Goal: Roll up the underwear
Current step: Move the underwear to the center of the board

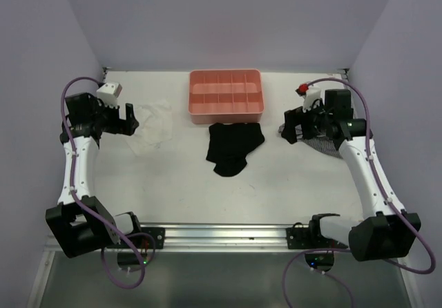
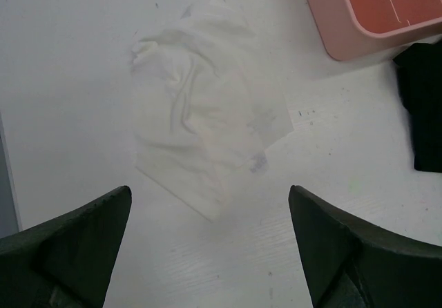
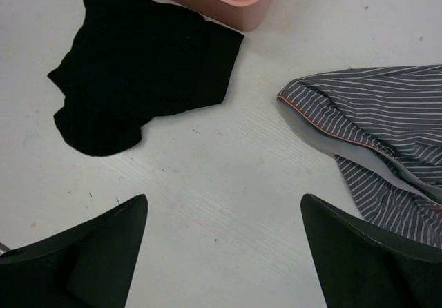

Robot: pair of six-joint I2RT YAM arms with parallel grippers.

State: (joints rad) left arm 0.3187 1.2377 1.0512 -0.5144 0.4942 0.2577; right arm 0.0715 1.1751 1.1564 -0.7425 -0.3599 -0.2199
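Observation:
The black underwear [image 1: 233, 147] lies crumpled on the white table just in front of the pink tray [image 1: 226, 96]. It also shows in the right wrist view [image 3: 138, 66] and at the right edge of the left wrist view [image 2: 423, 108]. My left gripper [image 1: 130, 119] is open and empty, held above the table at the left, apart from the underwear. My right gripper [image 1: 288, 132] is open and empty, held above the table to the right of the underwear, not touching it.
A thin white cloth [image 1: 155, 125] lies crumpled beside my left gripper; it also shows in the left wrist view [image 2: 200, 114]. A grey striped cloth [image 3: 387, 135] lies under my right arm. The pink tray has several compartments. Purple walls enclose the table.

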